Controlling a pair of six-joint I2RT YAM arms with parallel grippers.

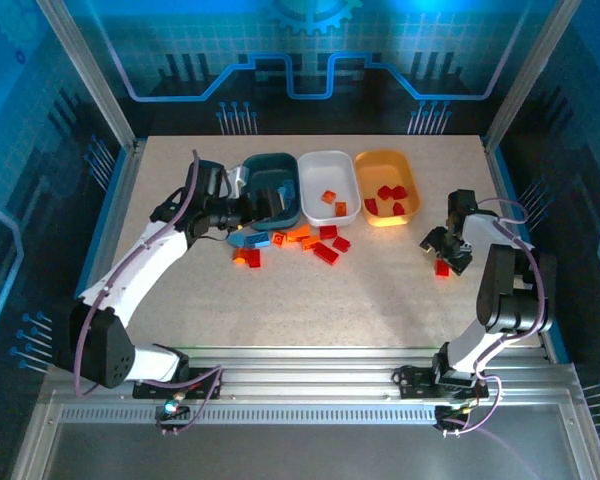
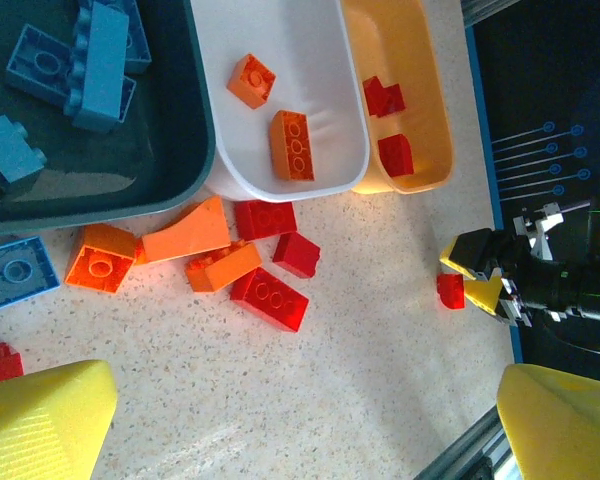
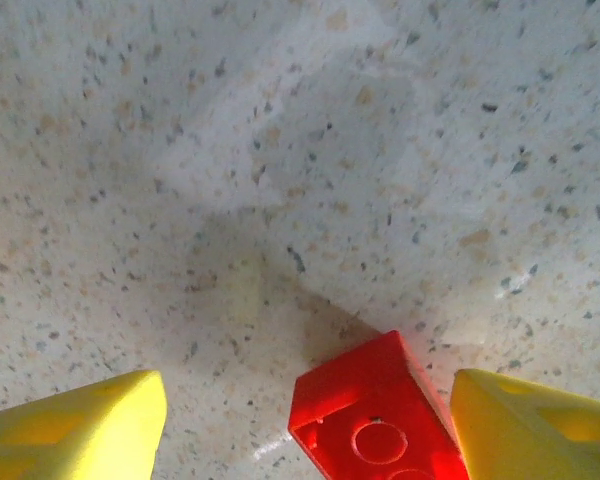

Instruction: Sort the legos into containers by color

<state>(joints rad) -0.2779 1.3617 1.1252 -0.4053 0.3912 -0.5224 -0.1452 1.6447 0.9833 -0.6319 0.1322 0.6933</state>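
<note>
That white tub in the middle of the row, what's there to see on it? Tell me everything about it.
The white tub is a shallow, rounded-rectangular container of smooth, slightly glossy plastic, standing upright and open-topped on the speckled table. It is the middle one of the row, between the dark teal tub and the yellow-orange tub, and its sides seem to touch both. Two orange bricks lie inside it, slightly apart.
</note>
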